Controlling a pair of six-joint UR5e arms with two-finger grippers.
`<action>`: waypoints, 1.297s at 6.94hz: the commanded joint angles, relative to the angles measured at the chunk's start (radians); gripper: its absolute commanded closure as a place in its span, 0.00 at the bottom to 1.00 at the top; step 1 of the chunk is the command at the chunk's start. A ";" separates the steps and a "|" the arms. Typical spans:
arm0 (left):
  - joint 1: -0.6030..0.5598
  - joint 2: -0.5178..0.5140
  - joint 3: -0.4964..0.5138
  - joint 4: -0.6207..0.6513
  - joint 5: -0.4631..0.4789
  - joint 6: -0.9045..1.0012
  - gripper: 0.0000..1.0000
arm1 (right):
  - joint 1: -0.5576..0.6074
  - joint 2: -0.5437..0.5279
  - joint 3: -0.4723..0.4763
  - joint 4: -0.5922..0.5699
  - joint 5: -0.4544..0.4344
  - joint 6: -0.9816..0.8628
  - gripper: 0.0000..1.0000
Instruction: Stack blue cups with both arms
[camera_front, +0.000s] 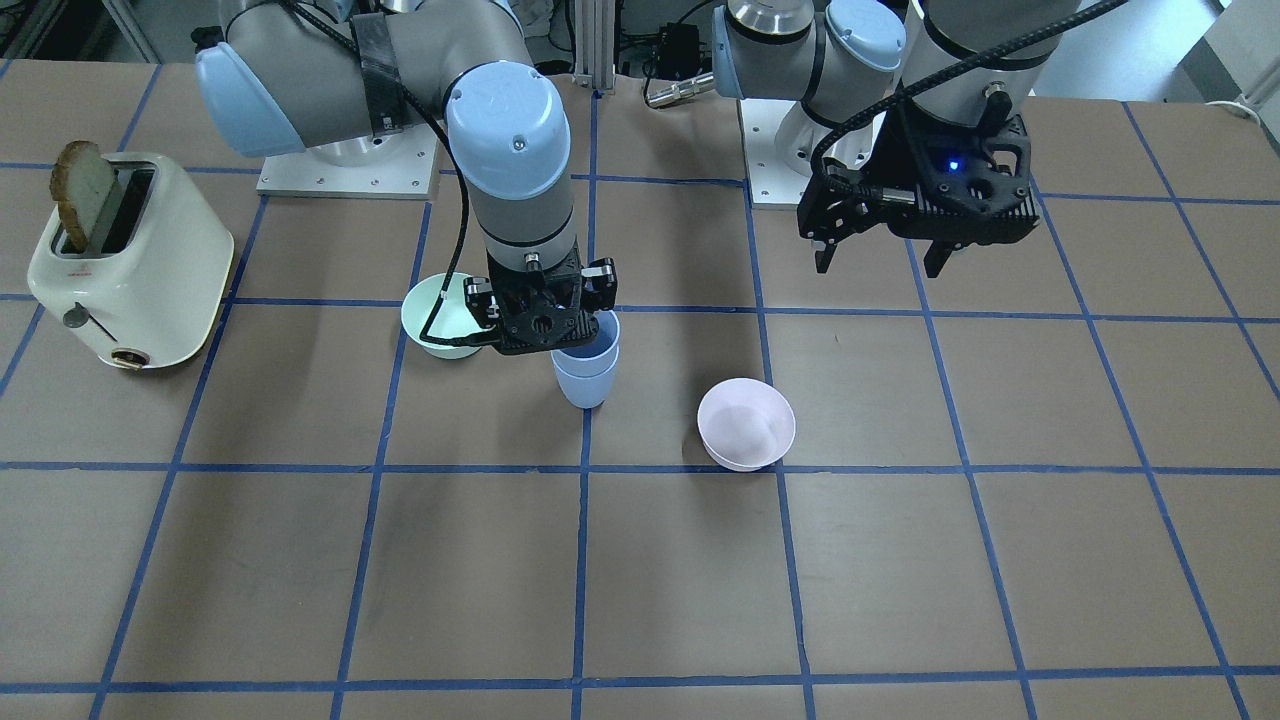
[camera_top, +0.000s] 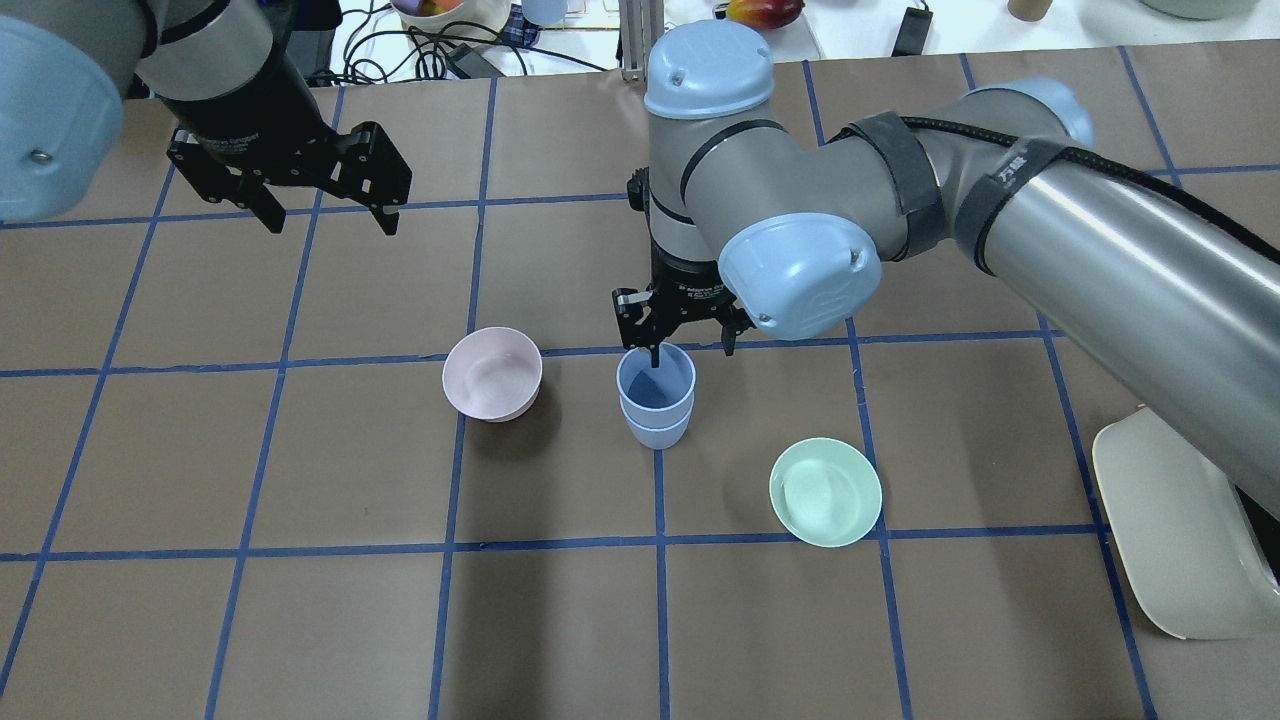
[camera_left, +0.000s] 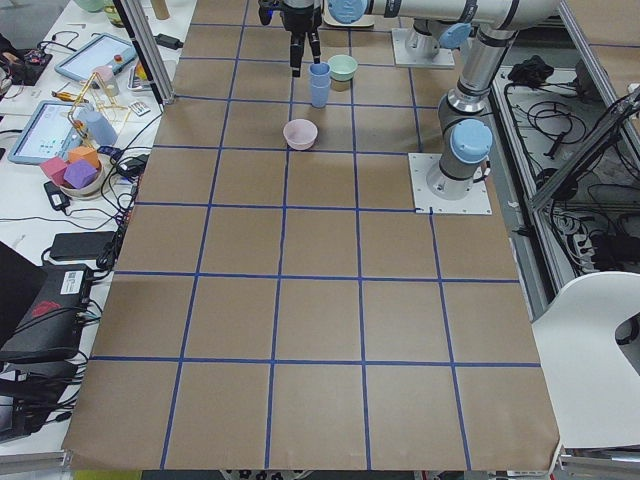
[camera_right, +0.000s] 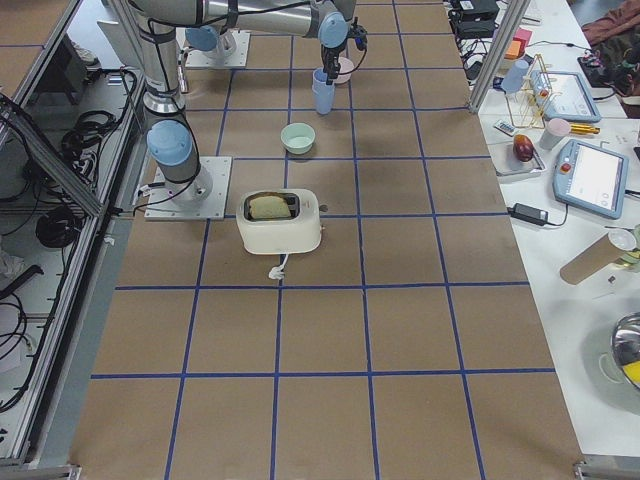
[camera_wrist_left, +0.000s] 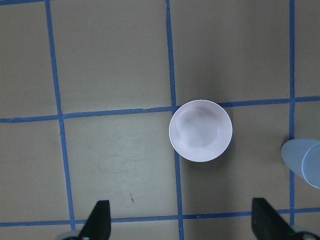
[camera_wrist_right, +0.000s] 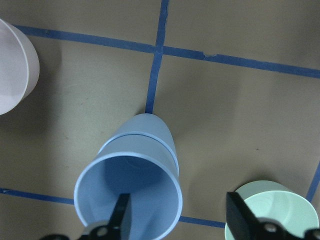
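Blue cups (camera_wrist_right: 131, 192): 1 nested in other; toaster (camera_front: 160, 270) holds bread slice (camera_front: 82, 190).

6 views (2 wrist-close) share cups (camera_top: 656, 405).

- Two blue cups (camera_wrist_right: 131, 172), nested and upright, on the brown table (camera_wrist_right: 240, 125) — right gripper (camera_wrist_right: 180, 216) spread, one finger (camera_wrist_right: 121, 212) over the mouth, the other outside.
- Pink bowl (camera_wrist_right: 14, 70) at left edge; mint-green bowl (camera_wrist_right: 275, 207) at bottom-right corner.
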 joint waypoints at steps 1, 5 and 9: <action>0.000 0.000 -0.001 0.000 0.000 0.000 0.00 | -0.052 -0.024 -0.079 0.000 -0.073 -0.018 0.00; 0.000 0.008 -0.010 0.000 0.000 0.000 0.00 | -0.247 -0.206 -0.104 0.257 -0.111 -0.148 0.00; 0.000 0.008 -0.010 0.000 0.000 0.000 0.00 | -0.299 -0.260 -0.102 0.352 -0.151 -0.237 0.00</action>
